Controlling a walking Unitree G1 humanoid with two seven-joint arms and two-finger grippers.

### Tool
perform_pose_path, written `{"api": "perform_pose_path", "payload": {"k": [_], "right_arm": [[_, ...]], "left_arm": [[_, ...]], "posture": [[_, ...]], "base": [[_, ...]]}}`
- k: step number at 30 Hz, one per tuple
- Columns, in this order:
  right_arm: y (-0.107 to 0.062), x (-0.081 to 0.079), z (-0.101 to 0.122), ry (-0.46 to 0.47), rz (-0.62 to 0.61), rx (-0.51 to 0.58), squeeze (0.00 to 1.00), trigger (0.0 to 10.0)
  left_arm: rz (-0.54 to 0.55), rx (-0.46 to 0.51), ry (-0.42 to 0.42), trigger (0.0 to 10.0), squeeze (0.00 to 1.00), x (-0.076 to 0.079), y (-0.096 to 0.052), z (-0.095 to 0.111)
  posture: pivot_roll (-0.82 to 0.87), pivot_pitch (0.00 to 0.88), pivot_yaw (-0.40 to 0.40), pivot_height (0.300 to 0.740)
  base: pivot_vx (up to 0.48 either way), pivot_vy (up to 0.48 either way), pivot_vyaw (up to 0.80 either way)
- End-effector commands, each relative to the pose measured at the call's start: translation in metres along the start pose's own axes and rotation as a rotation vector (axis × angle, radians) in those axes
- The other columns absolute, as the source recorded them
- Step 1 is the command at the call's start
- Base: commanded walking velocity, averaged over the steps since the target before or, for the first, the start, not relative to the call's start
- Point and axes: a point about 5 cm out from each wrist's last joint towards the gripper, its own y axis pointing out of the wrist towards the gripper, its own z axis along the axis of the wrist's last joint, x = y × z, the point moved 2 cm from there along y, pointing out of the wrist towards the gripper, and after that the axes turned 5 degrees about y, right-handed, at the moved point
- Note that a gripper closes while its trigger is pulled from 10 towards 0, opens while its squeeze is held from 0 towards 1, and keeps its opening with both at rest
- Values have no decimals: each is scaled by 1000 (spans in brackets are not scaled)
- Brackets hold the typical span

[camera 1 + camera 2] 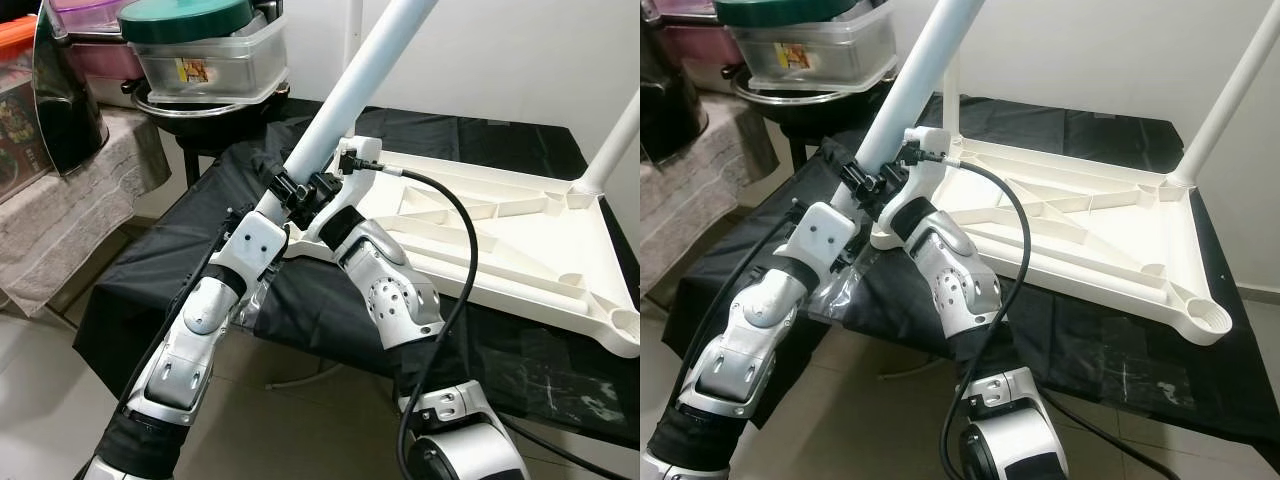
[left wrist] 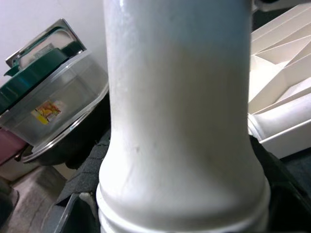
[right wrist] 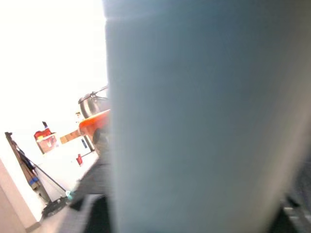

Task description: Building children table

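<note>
A white plastic tabletop [image 1: 520, 255] lies upside down on a black cloth. One white leg [image 1: 1230, 100] stands upright in its far right corner. The socket [image 1: 1212, 318] at the near right corner is empty. A second white leg [image 1: 350, 85] slants up from the tabletop's near left corner. My left gripper [image 1: 283, 190] and right gripper [image 1: 325, 186] sit low on this slanted leg, the right above the left, each shut on it. This leg [image 2: 180, 121] is close up in the left wrist view, with ridges at its end, and the leg [image 3: 204, 121] is blurred in the right wrist view.
Left of the black-covered bench [image 1: 330, 300], clear plastic boxes with a green lid [image 1: 200, 20] rest on a dark pot stand. A towel-draped surface [image 1: 70, 210] stands at the far left. A white wall rises behind, and pale floor [image 1: 40, 400] lies below.
</note>
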Motion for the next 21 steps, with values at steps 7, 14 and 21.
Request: {"api": "perform_pose_path", "payload": {"k": [7,14,21], "right_arm": [[1,-13,-25,106,8,-4,0,0],[1,-12,-24,108,7,2,0,0],[2,-13,-21,110,7,13,0,0]], "left_arm": [[-29,67,22,10000,0,6,0,16],[-21,46,28,10000,0,5,-1,10],[0,-21,-16,10000,1000,3,-6,-6]], "posture": [[37,54,7,740],[38,52,6,740],[38,49,5,740]], "base": [[0,0,0],[0,0,0],[0,0,0]]}}
